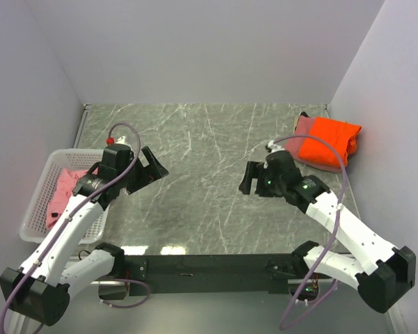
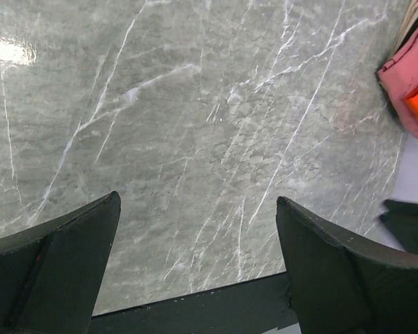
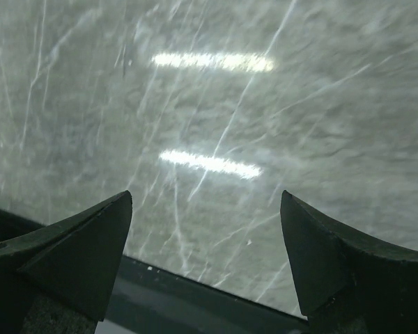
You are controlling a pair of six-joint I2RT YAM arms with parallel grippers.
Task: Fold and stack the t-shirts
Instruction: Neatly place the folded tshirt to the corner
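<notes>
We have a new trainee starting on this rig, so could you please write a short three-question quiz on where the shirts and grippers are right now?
1. True or false: the orange t-shirt lies on the salmon-pink t-shirt.
2. Where is the lighter pink t-shirt? A in the white basket; B spread out at mid-table; C draped over an arm.
3. Fill in: the left gripper and right gripper both stand ____ above the table.
Key: 1 true; 2 A; 3 open.
</notes>
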